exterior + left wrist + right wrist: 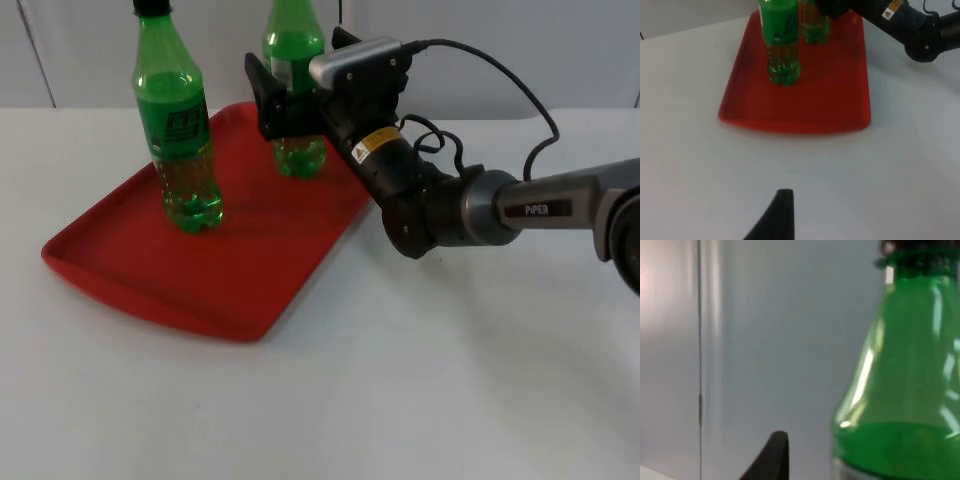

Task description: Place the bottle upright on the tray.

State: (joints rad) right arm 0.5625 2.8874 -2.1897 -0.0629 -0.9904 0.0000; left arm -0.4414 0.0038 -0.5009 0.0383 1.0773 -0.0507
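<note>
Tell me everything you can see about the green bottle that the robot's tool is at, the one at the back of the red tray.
The rear bottle is clear green plastic with a green label, a dark cap and liquid up to the shoulder. It stands upright, base on the red tray, near its far edge. The right tool is around its middle, one finger on each side. A similar front bottle stands apart from it.

A white table (480, 380) runs back to a grey wall (560, 50). The wall is made of flat panels, with thin vertical seams (35, 50) between them just above the table's far edge. Even, soft light falls on the table, giving only faint shadows.
</note>
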